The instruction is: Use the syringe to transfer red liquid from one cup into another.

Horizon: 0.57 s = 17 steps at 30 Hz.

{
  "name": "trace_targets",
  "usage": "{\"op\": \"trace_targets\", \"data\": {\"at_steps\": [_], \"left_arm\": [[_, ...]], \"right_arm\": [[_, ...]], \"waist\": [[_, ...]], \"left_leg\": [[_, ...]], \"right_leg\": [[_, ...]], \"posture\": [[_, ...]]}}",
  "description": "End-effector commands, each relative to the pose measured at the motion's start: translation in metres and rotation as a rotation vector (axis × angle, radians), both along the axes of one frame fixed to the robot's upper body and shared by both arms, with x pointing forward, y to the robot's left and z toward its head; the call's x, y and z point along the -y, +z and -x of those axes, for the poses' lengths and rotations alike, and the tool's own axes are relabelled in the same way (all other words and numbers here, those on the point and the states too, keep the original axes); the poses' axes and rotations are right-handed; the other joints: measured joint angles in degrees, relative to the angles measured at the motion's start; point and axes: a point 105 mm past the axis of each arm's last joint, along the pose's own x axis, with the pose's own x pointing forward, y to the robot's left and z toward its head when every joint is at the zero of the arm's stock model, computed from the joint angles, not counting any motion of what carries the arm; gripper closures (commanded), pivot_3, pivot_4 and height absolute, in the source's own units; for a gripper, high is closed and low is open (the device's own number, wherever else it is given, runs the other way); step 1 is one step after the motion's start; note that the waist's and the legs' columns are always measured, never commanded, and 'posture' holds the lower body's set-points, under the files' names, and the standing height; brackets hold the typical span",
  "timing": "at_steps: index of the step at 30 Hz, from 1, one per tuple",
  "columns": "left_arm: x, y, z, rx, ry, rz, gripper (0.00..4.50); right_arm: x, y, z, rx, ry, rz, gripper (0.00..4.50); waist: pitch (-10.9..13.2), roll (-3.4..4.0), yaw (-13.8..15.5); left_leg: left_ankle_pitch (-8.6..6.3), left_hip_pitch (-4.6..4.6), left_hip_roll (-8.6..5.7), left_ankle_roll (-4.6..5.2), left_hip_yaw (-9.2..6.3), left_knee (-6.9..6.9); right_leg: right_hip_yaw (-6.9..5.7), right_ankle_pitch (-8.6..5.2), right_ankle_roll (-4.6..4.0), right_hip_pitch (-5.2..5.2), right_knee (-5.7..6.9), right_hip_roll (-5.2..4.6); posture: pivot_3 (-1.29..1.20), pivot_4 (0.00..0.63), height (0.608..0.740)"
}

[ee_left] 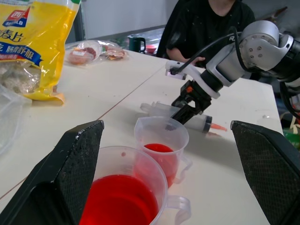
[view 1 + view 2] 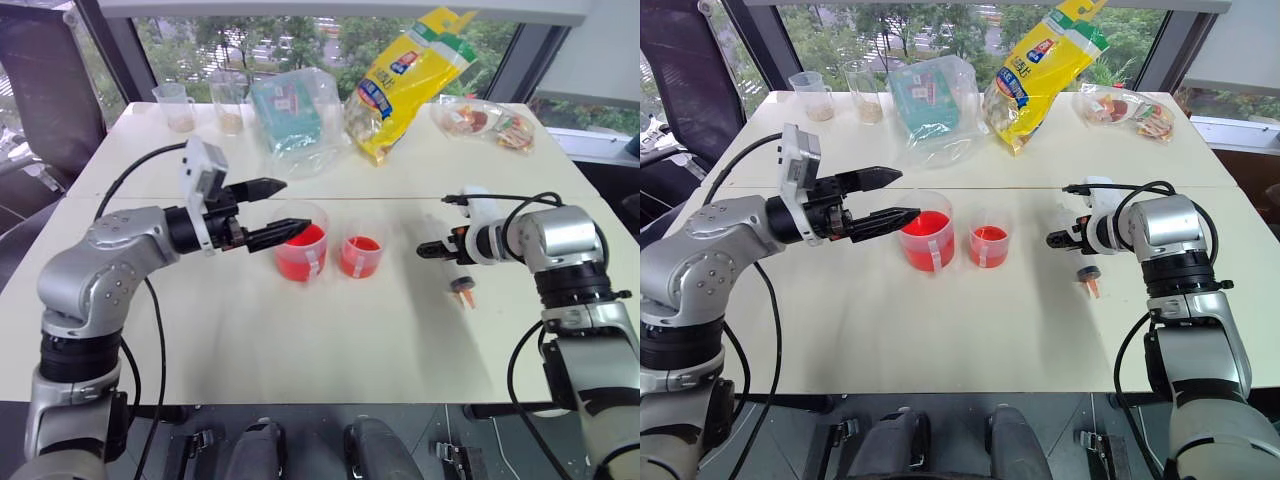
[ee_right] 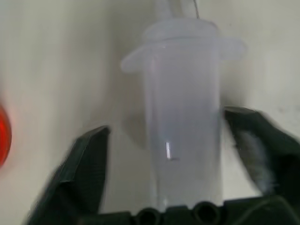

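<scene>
Right gripper [image 3: 164, 154] jaws wide, straddling the loose syringe [image 3: 180, 117] on the table [image 2: 300, 340] – a skewed closing could roll it toward 3 o'clock; left gripper [image 2: 280, 210] gapes empty.

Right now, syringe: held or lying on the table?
Lying on the table. The syringe rests flat on its side, and the right gripper has its fingers spread to either side of the barrel, not clamped.

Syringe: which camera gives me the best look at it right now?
The left wrist view: the syringe lies whole on the table under the right gripper, orange tip visible. The right wrist view shows just its barrel; the head views show mainly its tip.
</scene>
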Motion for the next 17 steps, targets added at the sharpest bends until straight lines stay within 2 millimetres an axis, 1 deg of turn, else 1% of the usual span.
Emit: {"op": "trace_targets", "data": {"at_steps": [1, 3, 6, 9, 14, 17], "left_arm": [[-0.005, 0.008, 0.006, 0.035, 0.002, -0.014, 0.00], [-0.011, 0.009, 0.007, 0.037, 0.020, -0.023, 0.00], [-0.019, 0.012, 0.010, 0.039, 0.043, -0.038, 0.00], [-0.025, 0.011, 0.015, 0.034, 0.057, -0.071, 0.00], [-0.033, 0.010, 0.022, 0.023, 0.073, -0.110, 0.00], [-0.036, 0.008, 0.026, 0.004, 0.077, -0.118, 0.00]], "right_arm": [[-0.005, 0.044, 0.000, 0.158, 0.099, 0.031, 0.07], [-0.015, 0.067, 0.007, 0.246, 0.209, 0.011, 0.07], [-0.029, 0.095, 0.025, 0.347, 0.390, -0.005, 0.07], [-0.044, 0.117, 0.045, 0.438, 0.550, -0.026, 0.07], [-0.051, 0.127, 0.071, 0.475, 0.713, -0.033, 0.07], [-0.053, 0.129, 0.080, 0.481, 0.760, -0.052, 0.07]], "waist": [[0.0, 0.01, 0.0], [0.0, 0.01, 0.0], [0.0, 0.01, -0.1], [0.0, 0.01, -0.1], [0.0, -0.01, 0.0], [0.0, -0.01, 0.1]], "left_leg": [[0.00, -0.01, 0.00, 0.00, 0.00, -0.01], [0.00, -0.02, 0.00, 0.00, 0.00, -0.03], [-0.01, -0.02, 0.02, 0.02, -0.01, -0.07], [-0.01, -0.03, 0.02, 0.02, -0.03, -0.07], [-0.02, 0.00, 0.02, 0.02, -0.04, -0.06], [-0.03, 0.00, 0.00, 0.05, -0.04, -0.04]], "right_leg": [[0.00, 0.00, 0.00, -0.02, 0.00, 0.00], [0.00, 0.00, 0.00, -0.04, -0.02, 0.00], [-0.01, 0.00, 0.00, -0.04, -0.07, 0.03], [-0.02, 0.00, 0.01, -0.02, -0.09, 0.02], [-0.02, 0.00, 0.01, 0.04, -0.10, -0.01], [-0.03, 0.00, 0.01, 0.07, -0.12, -0.05]], "posture": [[0.00, 0.150, 0.740], [0.00, 0.150, 0.740], [0.00, 0.150, 0.740], [0.00, 0.150, 0.740], [0.00, 0.150, 0.740], [0.00, 0.150, 0.740]]}}
